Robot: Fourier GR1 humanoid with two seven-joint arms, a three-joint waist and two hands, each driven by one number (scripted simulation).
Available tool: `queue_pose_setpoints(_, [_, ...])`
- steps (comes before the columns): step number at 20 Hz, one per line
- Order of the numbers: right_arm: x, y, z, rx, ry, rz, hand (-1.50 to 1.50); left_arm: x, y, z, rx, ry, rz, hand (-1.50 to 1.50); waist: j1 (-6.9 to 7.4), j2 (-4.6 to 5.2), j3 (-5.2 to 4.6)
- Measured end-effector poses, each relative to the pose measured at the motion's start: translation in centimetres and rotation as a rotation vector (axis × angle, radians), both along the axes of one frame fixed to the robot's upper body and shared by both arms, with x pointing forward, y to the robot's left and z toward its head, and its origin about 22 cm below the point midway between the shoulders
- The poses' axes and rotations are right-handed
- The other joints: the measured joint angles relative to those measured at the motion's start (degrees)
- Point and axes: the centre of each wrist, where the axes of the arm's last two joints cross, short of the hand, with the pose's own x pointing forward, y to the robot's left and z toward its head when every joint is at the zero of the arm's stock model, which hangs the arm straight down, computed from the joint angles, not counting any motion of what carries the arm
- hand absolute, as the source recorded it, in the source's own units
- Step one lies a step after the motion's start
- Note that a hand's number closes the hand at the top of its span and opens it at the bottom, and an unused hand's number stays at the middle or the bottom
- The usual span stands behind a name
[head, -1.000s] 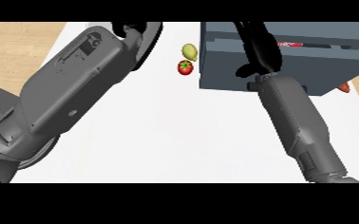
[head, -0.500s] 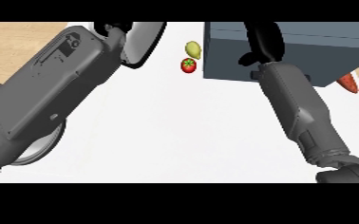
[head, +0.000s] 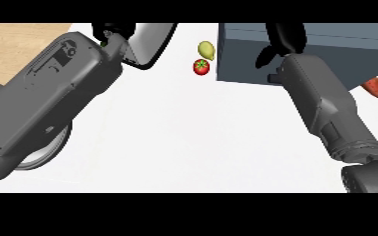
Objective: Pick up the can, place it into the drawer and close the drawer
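Head view: can not visible, presumably stowed. Right hand (head: pixel 284 39), fingers extended, against drawer (head: pixel 244 55); closing judged complete. Left hand (head: pixel 111 30): state indeterminable.

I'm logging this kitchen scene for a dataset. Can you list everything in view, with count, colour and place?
counter: one, white, fills most of the view
wooden surface: one, light brown, upper left corner
flat object: one, white with a dark rim, top left of centre, partly hidden; kind unclear
oval fruit: one, yellow-green, top centre, just left of the drawer unit
tomato: one, red, beside the fruit, nearer the robot
drawer unit: one, blue-grey, upper right
cut-off object: one, orange-red, right edge
left forearm: one, grey, left side
right forearm: one, grey, right side
left hand: one, black, top left
right hand: one, black, over the drawer unit
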Motion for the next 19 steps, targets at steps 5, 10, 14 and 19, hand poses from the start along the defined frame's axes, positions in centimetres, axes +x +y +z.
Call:
queue_pose_setpoints(5, [0.3, -0.3, 0.5, -0.005, 0.034, 0.005, -1.50, -0.4, 0.1, 0.7, -0.001, 0.002, -0.016, -1.50, 0.36, 0.26, 0.21])
queue_pose_setpoints(10, [0.5, -0.4, 0.9, 0.121, 0.105, 0.078, -1.50, -0.8, 0.2, 0.5, 0.002, -0.003, -0.024, -1.50, 0.33, 0.46, 0.43])
queue_pose_setpoints(14, [0.6, -0.3, 1.1, 0.326, 0.136, 0.127, -1.50, -0.9, 0.4, 0.0, 0.003, 0.007, -0.024, -1.50, -0.19, 0.23, 0.32])
queue_pose_setpoints(19, [0.9, -0.2, 2.0, 0.554, 0.137, 0.175, -1.50, -1.3, 0.7, 0.2, 0.000, 0.010, -0.026, -1.50, -0.20, -0.22, 0.16])
